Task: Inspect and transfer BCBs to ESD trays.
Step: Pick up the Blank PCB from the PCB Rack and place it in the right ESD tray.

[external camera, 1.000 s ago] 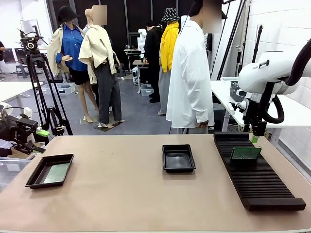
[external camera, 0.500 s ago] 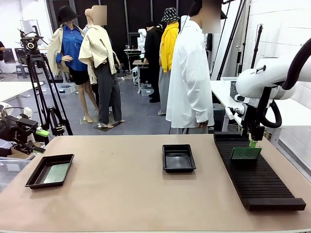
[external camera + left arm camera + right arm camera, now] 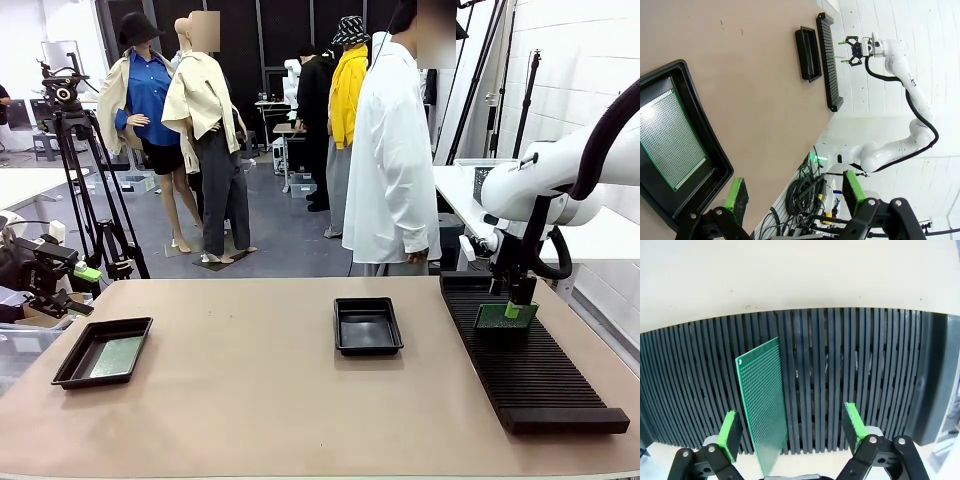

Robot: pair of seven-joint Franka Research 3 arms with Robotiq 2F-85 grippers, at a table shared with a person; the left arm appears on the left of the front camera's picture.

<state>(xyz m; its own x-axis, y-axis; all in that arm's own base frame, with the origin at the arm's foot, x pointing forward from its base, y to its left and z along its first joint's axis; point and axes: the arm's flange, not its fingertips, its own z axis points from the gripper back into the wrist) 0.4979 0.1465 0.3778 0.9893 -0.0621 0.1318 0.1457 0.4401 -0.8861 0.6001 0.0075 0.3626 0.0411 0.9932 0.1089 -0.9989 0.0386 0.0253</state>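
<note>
Standing on edge in the slotted rack (image 3: pixel 545 385), one BCB (image 3: pixel 762 410) looks thin, light and stiff; judged best pinched by its bare side edges. Right hand (image 3: pixel 792 432), above the rack, is spread astride it, not gripping. Left hand (image 3: pixel 795 192), also spread, hangs by an ESD tray (image 3: pixel 70 368) far left of the rack, the second BCB (image 3: pixel 118 356) lying in that tray; the other tray (image 3: pixel 368 349) lies just left of the rack. Two boards, two trays

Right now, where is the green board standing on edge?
The board stands in the black ribbed rack at the front view's right, between the open fingers of the right gripper.
</note>
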